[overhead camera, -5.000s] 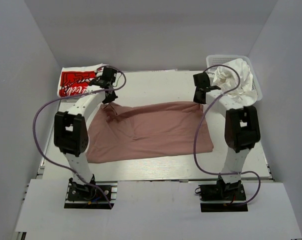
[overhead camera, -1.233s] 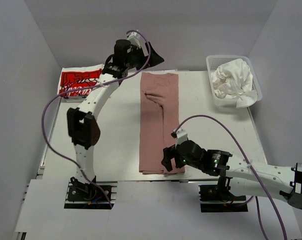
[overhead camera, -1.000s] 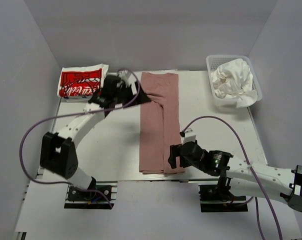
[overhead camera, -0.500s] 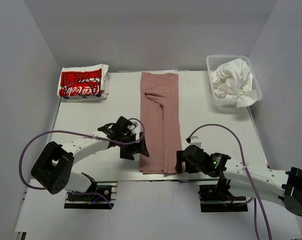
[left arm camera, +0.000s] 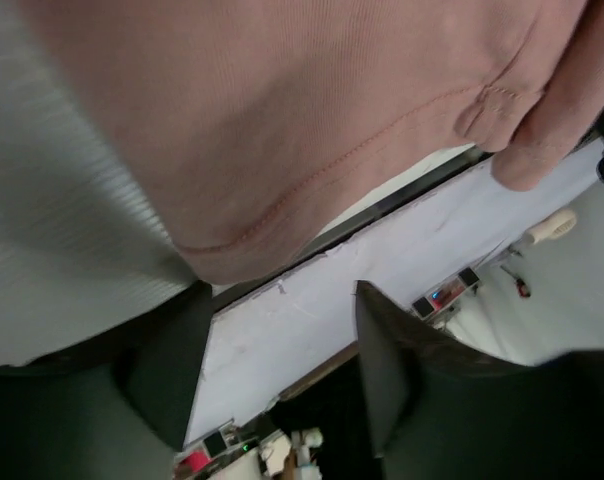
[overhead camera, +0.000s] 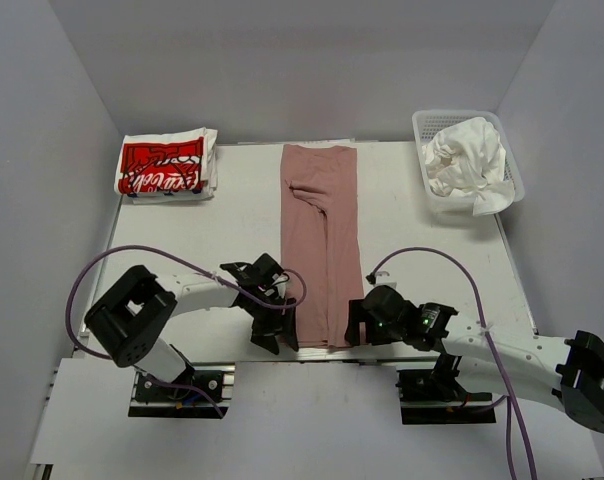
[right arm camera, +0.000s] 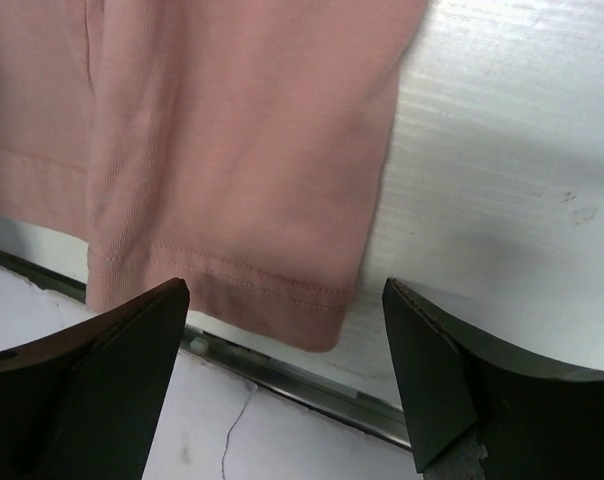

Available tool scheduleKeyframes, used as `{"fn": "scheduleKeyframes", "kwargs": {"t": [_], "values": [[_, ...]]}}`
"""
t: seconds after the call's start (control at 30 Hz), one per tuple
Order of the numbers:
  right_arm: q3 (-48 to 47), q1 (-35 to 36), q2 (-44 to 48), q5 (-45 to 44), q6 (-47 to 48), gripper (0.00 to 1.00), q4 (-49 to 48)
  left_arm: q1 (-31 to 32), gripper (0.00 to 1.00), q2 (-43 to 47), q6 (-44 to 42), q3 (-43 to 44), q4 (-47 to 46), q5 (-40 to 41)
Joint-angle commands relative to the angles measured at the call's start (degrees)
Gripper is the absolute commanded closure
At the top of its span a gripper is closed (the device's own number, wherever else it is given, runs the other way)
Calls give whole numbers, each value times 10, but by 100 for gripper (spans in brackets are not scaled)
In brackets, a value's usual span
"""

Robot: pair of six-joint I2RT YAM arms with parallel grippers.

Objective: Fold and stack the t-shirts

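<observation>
From above, the pink t-shirt (overhead camera: 320, 240) lies folded into a long narrow strip down the middle of the tabletop (overhead camera: 222, 230), running from 12 o'clock to 6 o'clock. Its near hem reaches the tabletop's front edge. The left fingers (overhead camera: 285, 333) sit low at the strip's near left corner. The right fingers (overhead camera: 353, 325) sit at its near right corner, so the hem lies between the two arms. At 10 o'clock a folded white t-shirt with a red logo (overhead camera: 164, 167) lies flat in the far corner. At 2 o'clock a white mesh basket (overhead camera: 423, 150) holds crumpled white t-shirts (overhead camera: 467, 160).

In the left wrist view, the two dark fingers stand apart. The stitched pink hem hangs just ahead of the gap, over the tabletop's front edge. Nothing is clamped between them.

In the right wrist view, the fingers are spread wide. The hem's corner lies flat on the ridged white tabletop between and just ahead of them. The cloth is not pinched.
</observation>
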State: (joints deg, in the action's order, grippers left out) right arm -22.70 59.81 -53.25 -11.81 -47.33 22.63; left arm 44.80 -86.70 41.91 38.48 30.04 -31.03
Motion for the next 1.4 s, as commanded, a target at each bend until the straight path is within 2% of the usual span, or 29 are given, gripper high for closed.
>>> {"fn": "scheduleKeyframes", "kwargs": {"t": [0.0, 0.07, 0.2, 0.23, 0.3, 0.37, 0.47, 0.5, 0.8, 0.9, 0.97, 1.1, 1.13, 1.2, 1.23, 1.37], "values": [[-2, -3, -6, 32, 3, 17, 18, 13, 34, -35, -24, -14, -14, 40], [3, -5, -5, 36, 1, 25, 17, 13, 49, -43, -24, -14, -14, 40], [10, -5, -6, 43, -6, 44, 7, 18, 61, -48, -30, 9, -9, 69], [12, -4, -10, 42, -4, 48, 5, 18, 74, -55, -35, 15, -9, 76], [5, -6, -16, 31, 3, 58, 0, 18, 88, -66, -35, 26, -9, 76], [-1, -7, -25, 1, 12, 64, -13, 18, 100, -77, -40, 44, -9, 76], [-24, -7, -40, -18, 16, 88, -7, 18, 100, -84, -40, 58, -3, 76], [-39, -7, -40, -22, 21, 99, 3, 18, 100, -78, -40, 65, -3, 71], [-99, -9, -8, -32, 38, 100, 12, 12, 100, 40, -24, 124, 14, 156], [-133, -16, -30, -75, 41, 100, 25, 4, 100, 40, -11, 150, 21, 185], [-165, -24, -49, -115, 34, 100, 29, 4, 100, 27, -4, 175, 41, 232], [-212, -40, -92, -139, 38, 100, 39, 4, 100, 10, -4, 209, 66, 238], [-213, -47, -95, -112, 46, 100, 42, 4, 89, 5, -10, 209, 79, 238], [-198, -49, -98, -88, 51, 100, 29, 4, 76, 5, -10, 182, 91, 251], [-189, -49, -99, -49, 52, 100, 23, 9, 66, 5, -10, 172, 102, 257], [-142, -50, -91, -1, 42, 100, 7, 14, 54, -1, 0, 119, 110, 239]]}}
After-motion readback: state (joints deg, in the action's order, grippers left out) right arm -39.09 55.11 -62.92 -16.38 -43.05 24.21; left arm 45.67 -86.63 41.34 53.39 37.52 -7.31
